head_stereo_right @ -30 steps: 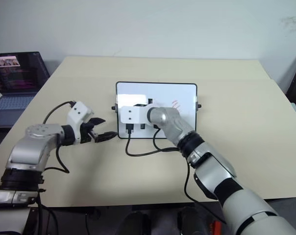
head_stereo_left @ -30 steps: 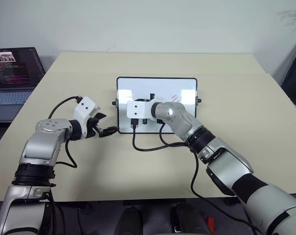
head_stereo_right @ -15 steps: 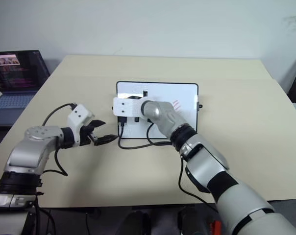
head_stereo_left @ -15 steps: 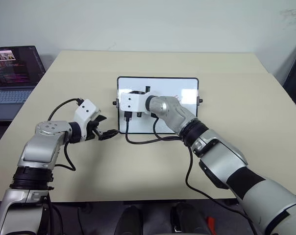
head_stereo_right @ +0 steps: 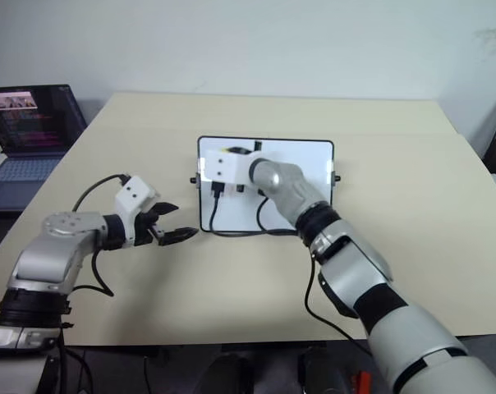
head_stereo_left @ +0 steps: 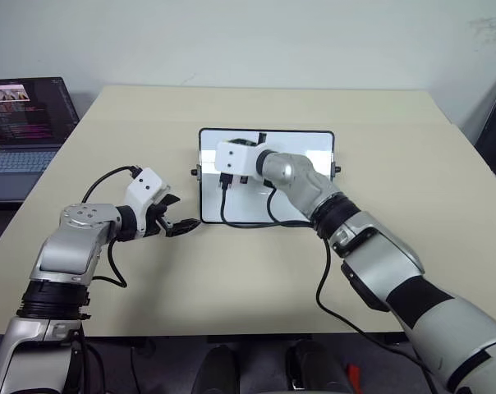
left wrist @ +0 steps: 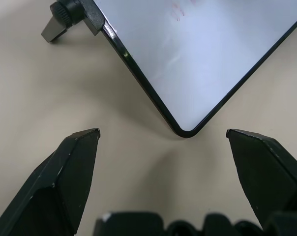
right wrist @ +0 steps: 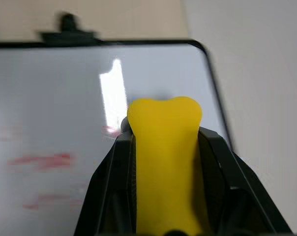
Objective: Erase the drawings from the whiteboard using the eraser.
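The whiteboard [head_stereo_left: 248, 207] lies in the middle of the tan table, black knobs at its sides. My right gripper [right wrist: 164, 132] is shut on the yellow eraser [right wrist: 164, 162], which hangs over the board's far left part near its top edge. Red drawings [right wrist: 40, 160] show as faint smeared strokes on the glossy white beside the eraser, and another faint patch of drawings [left wrist: 180, 10] shows in the left wrist view. My left gripper [head_stereo_left: 181, 226] hovers open above the table just off the board's near left corner [left wrist: 185, 132], with nothing between its fingers.
An open laptop [head_stereo_left: 22, 123] stands on a side surface at the far left. Black cables [head_stereo_left: 231, 217] trail from my right wrist across the board's lower part. The table [head_stereo_left: 412, 189] stretches bare to the right and behind the board.
My right gripper has carried the eraser from the board's lower middle up toward its far edge. The left gripper has stayed in place, still open.
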{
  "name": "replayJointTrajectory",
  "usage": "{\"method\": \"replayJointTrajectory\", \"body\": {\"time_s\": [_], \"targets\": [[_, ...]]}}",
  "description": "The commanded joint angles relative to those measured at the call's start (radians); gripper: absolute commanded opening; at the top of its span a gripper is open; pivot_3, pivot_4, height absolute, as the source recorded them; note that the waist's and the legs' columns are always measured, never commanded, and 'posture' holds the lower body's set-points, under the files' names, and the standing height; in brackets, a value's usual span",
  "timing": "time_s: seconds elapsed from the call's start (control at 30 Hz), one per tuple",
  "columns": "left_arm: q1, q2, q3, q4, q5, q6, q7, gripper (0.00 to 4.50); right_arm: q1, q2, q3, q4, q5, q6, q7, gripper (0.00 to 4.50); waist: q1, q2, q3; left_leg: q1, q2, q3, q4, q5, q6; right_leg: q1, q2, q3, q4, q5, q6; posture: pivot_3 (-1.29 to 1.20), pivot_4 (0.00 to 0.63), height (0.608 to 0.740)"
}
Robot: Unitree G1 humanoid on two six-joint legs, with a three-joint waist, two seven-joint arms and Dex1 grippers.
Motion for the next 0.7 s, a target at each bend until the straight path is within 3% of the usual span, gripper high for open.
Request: {"method": "replayJointTrajectory", "body": {"time_s": [0.03,0.2,0.3,0.4,0.53,0.7], "targets": [[-0.019,0.003,0.001,-0.035,-0.002,-0.01,-0.004,4.5,0.025,-0.011,0.017,0.018,-0.007,0.02,0.065,1.32,-0.001,0.0,0.0,0.0,0.0,0.0,-0.001,0.0,0.0,0.0,0.0,0.0,-0.001,0.0,0.0,0.0,0.15,0.74],[-0.024,0.003,-0.002,-0.032,-0.003,-0.012,-0.005,4.5,0.108,-0.029,0.085,-0.05,-0.029,0.041,0.242,1.32,-0.002,0.0,0.0,0.0,0.0,0.0,-0.001,0.0,0.0,0.001,0.0,0.0,-0.002,0.0,0.0,0.0,0.15,0.74],[-0.027,0.004,-0.003,-0.029,-0.002,-0.013,-0.006,4.5,0.13,-0.036,0.101,-0.087,-0.034,0.06,0.275,1.32,-0.001,0.0,0.0,0.002,0.0,0.0,-0.001,0.0,0.0,0.002,0.0,0.0,-0.002,0.0,0.0,0.0,0.15,0.74],[-0.029,0.004,-0.003,-0.027,-0.002,-0.014,-0.008,4.5,0.116,-0.04,0.102,-0.083,-0.046,0.056,0.218,1.32,0.001,0.0,0.0,0.003,0.0,-0.001,0.001,0.0,0.0,0.002,0.0,0.0,0.001,0.0,0.0,0.0,0.15,0.74],[-0.029,0.005,-0.004,-0.025,-0.001,-0.017,-0.011,4.5,0.045,-0.032,0.051,-0.048,-0.034,0.019,0.029,1.32,0.001,0.0,0.0,0.003,0.0,0.0,0.001,0.001,0.001,0.002,0.0,0.0,0.001,0.0,0.0,0.0,0.15,0.74],[-0.028,0.004,-0.004,-0.024,-0.001,-0.019,-0.011,4.5,0.056,-0.032,0.062,-0.015,-0.02,0.018,0.077,1.32,0.0,0.0,0.0,0.002,0.0,0.0,0.001,0.0,0.0,0.002,0.0,0.0,0.0,0.0,0.0,0.0,0.15,0.74]]}}
